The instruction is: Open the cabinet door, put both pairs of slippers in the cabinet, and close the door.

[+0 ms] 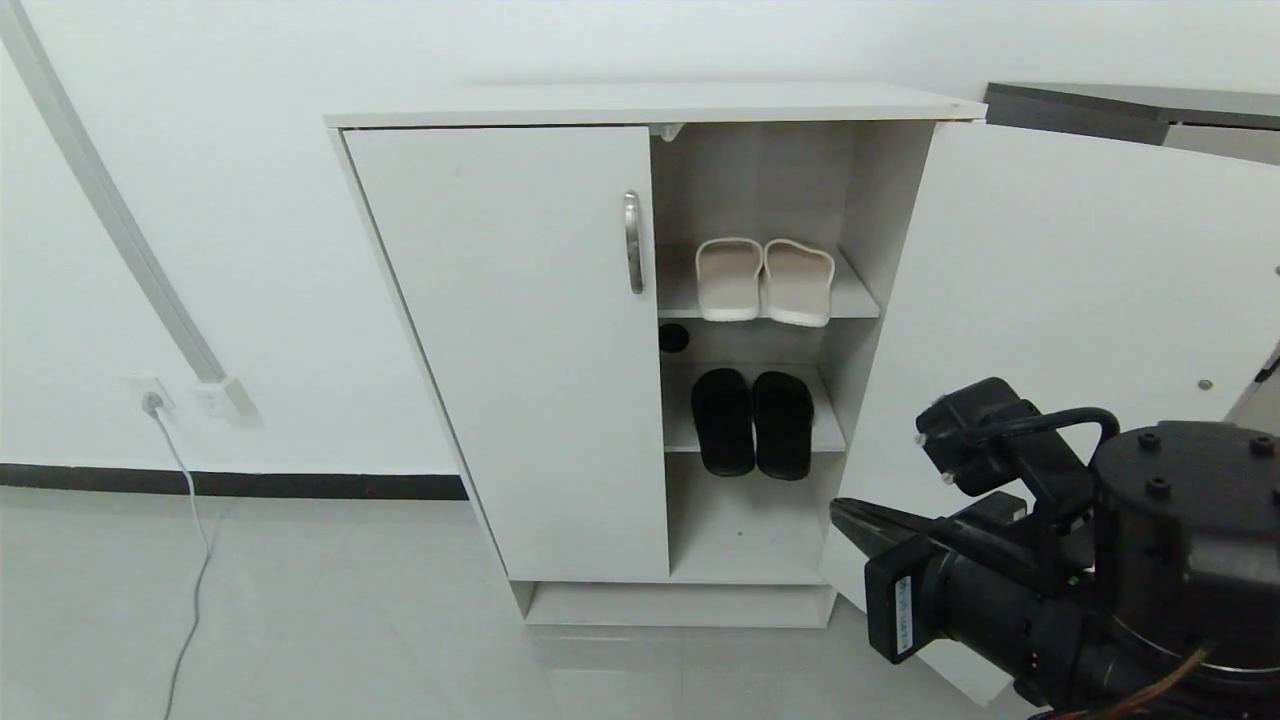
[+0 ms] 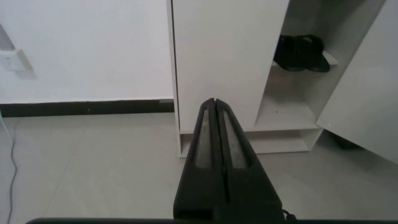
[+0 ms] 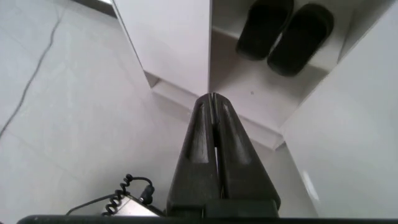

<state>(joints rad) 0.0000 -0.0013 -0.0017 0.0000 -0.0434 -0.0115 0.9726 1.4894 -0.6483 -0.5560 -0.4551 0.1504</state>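
Standing on a shiny grey floor [image 1: 300, 620] is a white cabinet [image 1: 650, 100], with its back to a plain white wall [image 1: 200, 200]. A black strip [image 1: 230, 485] runs along the bottom of the wall. To the left there is a wall socket [image 1: 150, 395], and a grey cable [image 1: 195, 560] hangs from it down to the floor. Far off on the right is the top of a grey piece of furniture [image 1: 1130, 105].

The left door [image 1: 500, 350] is shut and has a silver handle [image 1: 632, 243] that stands straight up. The right door [image 1: 1080, 300] is swung wide open to the right.

The white slippers [image 1: 765, 282] lie side by side on the upper shelf [image 1: 860, 298], touching each other. They lie long-ways from near to far. Their heels look to be at the near edge and their toes point to the back. The black slippers [image 1: 752, 422] lie the same long way on the lower shelf [image 1: 675, 420], close together, and their near ends poke a bit over the edge. I cannot tell which end is the toe.

The right gripper [image 1: 845, 512] is low and near, just in front of the bottom of the open door, and it points at the cabinet. Its fingers [image 3: 202, 130] are pressed together and hold nothing. The left gripper [image 2: 214, 102] is over the floor, apart from the cabinet, pointing at the bottom of the shut door. Its fingers [image 2: 204, 137] are pressed together too, with nothing between them
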